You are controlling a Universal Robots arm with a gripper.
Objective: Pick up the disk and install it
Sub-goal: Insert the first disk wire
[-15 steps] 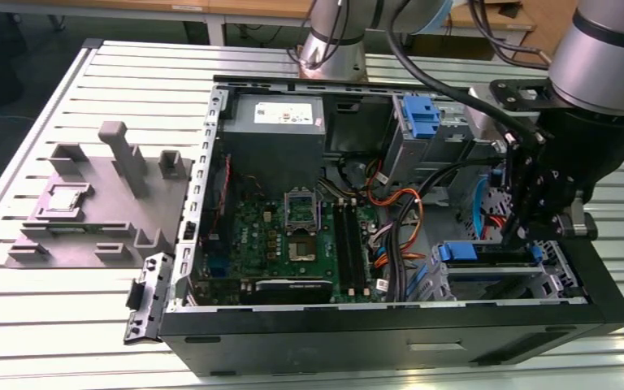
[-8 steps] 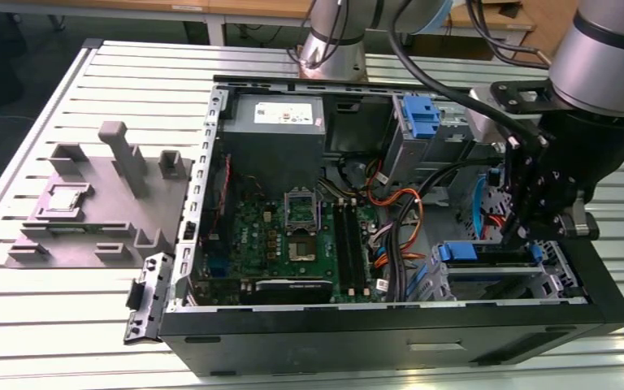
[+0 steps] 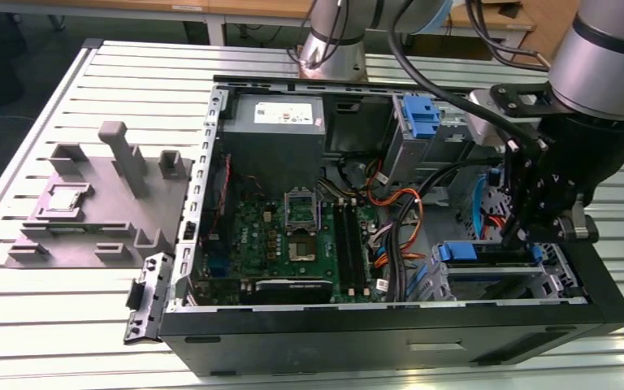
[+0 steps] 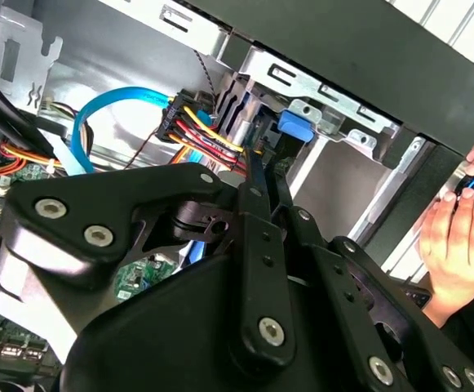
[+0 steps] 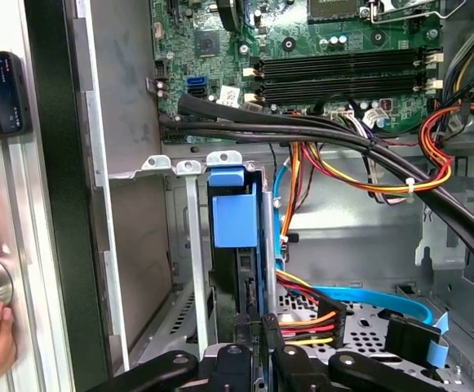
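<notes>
Exterior view first: we see an open computer case (image 3: 399, 325) lying on a slatted metal table (image 3: 62, 325), with the arm's gripper (image 3: 536, 236) lowered inside the case at the corner on the exterior view's right, over a blue-tabbed drive bay (image 3: 486, 268). A green circuit board (image 3: 290, 244) fills the middle of the case, and a grey power supply box (image 3: 277, 122) sits at the far side of it. A grey plastic fixture (image 3: 95, 203) stands on the table beside the case, on the exterior view's left.

First wrist view: we note the disk (image 5: 237, 237) standing on edge in the bay of the case, its blue carrier tab (image 5: 234, 208) uppermost, between thin metal bay walls (image 5: 192, 253). The gripper (image 5: 257, 327) has its fingertips close together at the disk's near edge; we cannot tell whether the jaws are clamped on it or merely touching. Red, yellow and orange wires (image 5: 359, 175) and a blue flat cable (image 5: 392, 298) run just beside the disk.

Second wrist view: we log the gripper's fingers (image 4: 261, 196) reaching towards the blue tab (image 4: 294, 126). A person's hands (image 4: 457, 237) hold a small object outside the case wall.
</notes>
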